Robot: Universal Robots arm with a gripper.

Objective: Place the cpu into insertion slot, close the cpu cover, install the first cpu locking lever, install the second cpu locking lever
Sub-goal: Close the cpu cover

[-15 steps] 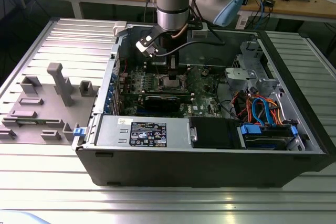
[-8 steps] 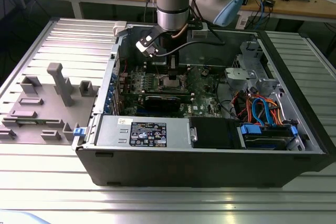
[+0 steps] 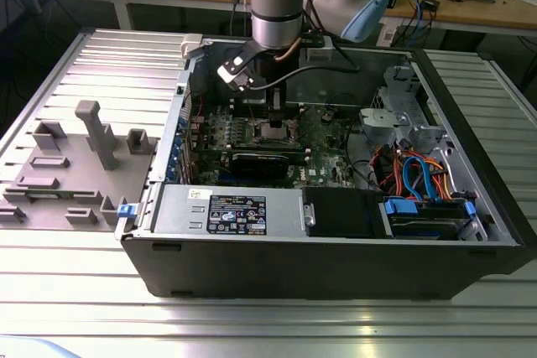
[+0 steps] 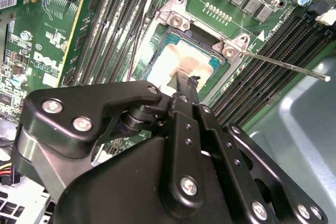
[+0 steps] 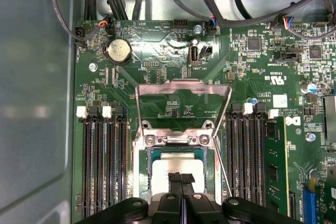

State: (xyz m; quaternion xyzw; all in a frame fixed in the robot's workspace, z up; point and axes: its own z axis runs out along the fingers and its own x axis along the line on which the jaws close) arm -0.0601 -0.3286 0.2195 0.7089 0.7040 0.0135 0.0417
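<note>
Near the upper middle of the exterior view, find the gripper (image 3: 275,116) down inside the open case (image 3: 336,249), right over the slot (image 3: 275,132) on the green board (image 3: 327,136).

In both wrist views, see the cpu (image 5: 164,167) (image 4: 173,59) lying flat inside the slot (image 5: 139,167), silver top up, green rim showing along the edges. See the fingers (image 5: 175,181) pressed together with nothing between them, tips at the middle of the cpu's top; cannot tell whether touching or just clear of it.

Note the cover (image 5: 184,83) standing up and open on its hinge, board visible through its window, not yet down over the cpu. Note a thin lever (image 4: 283,65) sticking out free beside the slot, unlatched.

Judge the cpu light, rigid and smooth on top, so probably slippery between pads; best held by two opposite edges, never by the underside. Reckon the slot's contacts fragile: no sideways sliding, no off-centre pressing. Treat the cover as thin, springy sheet metal, best pushed at its free edge. Treat the lever as stiff wire, best caught near the tip.
</note>
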